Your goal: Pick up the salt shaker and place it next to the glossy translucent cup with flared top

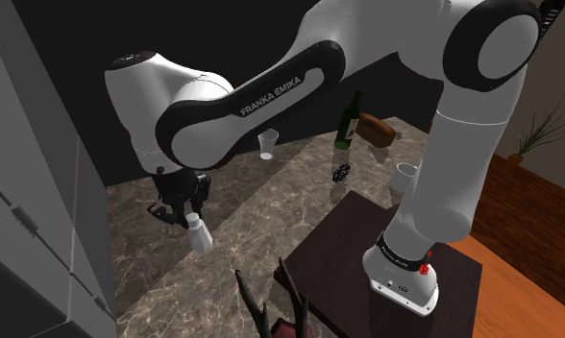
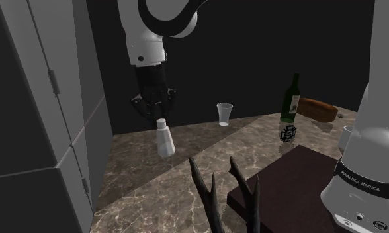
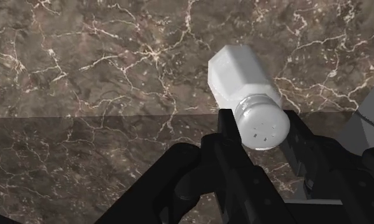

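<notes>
Salt shaker (image 3: pixel 243 83) is down at the dark end of the marble counter (image 1: pixel 271 206), right under the gripper (image 3: pixel 261 126). In the shoulder view the clear flared cup (image 1: pixel 266 146) sits at roughly 1 o'clock from it, well apart. In the second exterior view it's more like 2 o'clock.

From the wrist cam the fingers (image 3: pixel 229 137) look clamped on the domed cap (image 3: pixel 263 124), one each side, no gap I can spot. The white faceted body sticks out skewed from the gripper line, not straight along it.

My read on handling: small, light, rigid, nothing squishy. It looks smooth though, and that rounded cap is a poor place to pinch, so I'd expect it to swivel or slip if I swing fast. The flat facets just below the cap would be a safer hold. It's also tall and narrow, so probably tippy when set down.

Stuff I can't make out:
- whether the base is touching the counter or just off it
- the cup's outline, which is faint against the dark wall
- the white mug (image 1: pixel 405 177) at 4 o'clock from the green bottle (image 1: pixel 347 123), which is partly cut off by the arm in the second exterior view
</notes>
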Controlling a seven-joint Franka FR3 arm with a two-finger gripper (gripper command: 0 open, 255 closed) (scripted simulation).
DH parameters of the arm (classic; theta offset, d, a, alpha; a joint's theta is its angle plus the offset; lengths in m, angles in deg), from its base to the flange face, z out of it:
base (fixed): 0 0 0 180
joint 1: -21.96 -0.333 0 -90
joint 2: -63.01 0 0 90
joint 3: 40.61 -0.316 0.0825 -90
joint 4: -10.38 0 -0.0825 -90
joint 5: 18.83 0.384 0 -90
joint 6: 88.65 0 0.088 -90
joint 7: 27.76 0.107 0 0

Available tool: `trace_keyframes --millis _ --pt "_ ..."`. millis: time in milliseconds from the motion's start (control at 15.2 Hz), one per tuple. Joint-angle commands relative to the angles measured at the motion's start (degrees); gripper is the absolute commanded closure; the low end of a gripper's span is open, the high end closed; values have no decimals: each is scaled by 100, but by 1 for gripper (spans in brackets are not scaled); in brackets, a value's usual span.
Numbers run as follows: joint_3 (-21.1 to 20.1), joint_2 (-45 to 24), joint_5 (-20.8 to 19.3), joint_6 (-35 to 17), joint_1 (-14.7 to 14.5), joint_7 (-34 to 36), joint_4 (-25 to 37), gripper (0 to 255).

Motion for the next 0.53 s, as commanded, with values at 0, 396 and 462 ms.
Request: trace_keyframes --millis 0,396,462 --pt "-10 52 37 141 6 -25 97 255" --pt "72 327 187 373 210 -382 110 255" --pt "125 396 216 353 298 -532 37 255"
